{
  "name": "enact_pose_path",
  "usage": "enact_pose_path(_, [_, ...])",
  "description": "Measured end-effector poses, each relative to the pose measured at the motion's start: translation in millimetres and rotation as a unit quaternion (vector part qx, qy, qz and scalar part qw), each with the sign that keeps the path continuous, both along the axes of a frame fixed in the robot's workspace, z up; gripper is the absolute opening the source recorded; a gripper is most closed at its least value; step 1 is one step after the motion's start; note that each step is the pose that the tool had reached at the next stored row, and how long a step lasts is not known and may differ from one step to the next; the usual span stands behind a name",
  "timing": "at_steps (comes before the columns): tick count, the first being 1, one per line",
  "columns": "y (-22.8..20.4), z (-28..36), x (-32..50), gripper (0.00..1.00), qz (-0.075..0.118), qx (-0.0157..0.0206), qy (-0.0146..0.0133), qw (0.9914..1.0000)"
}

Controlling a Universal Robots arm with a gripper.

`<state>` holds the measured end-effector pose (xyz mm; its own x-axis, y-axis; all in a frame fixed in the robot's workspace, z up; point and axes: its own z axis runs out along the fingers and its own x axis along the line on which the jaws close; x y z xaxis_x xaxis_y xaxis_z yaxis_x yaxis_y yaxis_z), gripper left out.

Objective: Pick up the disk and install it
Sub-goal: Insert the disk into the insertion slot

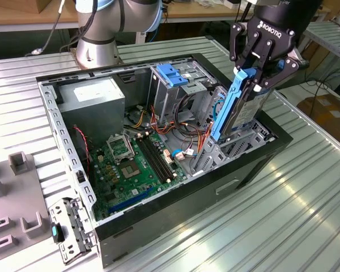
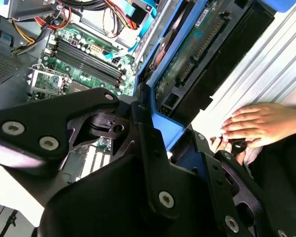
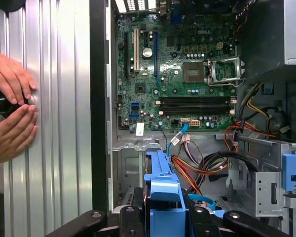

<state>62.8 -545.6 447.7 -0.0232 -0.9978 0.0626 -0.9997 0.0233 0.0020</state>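
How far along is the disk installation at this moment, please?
Done: the pickup. The disk is off the table, clamped between the jaws of the gripper. In hand: it hangs upright, edge-on, its lower end at the drive bay in the open computer case. Left: seating; most of it stands above the case.

- The disk: silver drive in a blue carrier frame, up on edge, nearly vertical, leaning slightly.
- Top end pinched in the jaws, lower end dipping into the open case, exterior view's right.
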Motion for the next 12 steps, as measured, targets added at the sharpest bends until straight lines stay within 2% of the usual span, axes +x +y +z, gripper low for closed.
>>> enact_pose_path(4, [0.0, -4.3, 0.3, 0.37, 0.0, 0.0, 0.0, 1.0])
enact_pose_path(12, [0.0, -8.8, 0.3, 0.37, 0.0, 0.0, 0.0, 1.0])
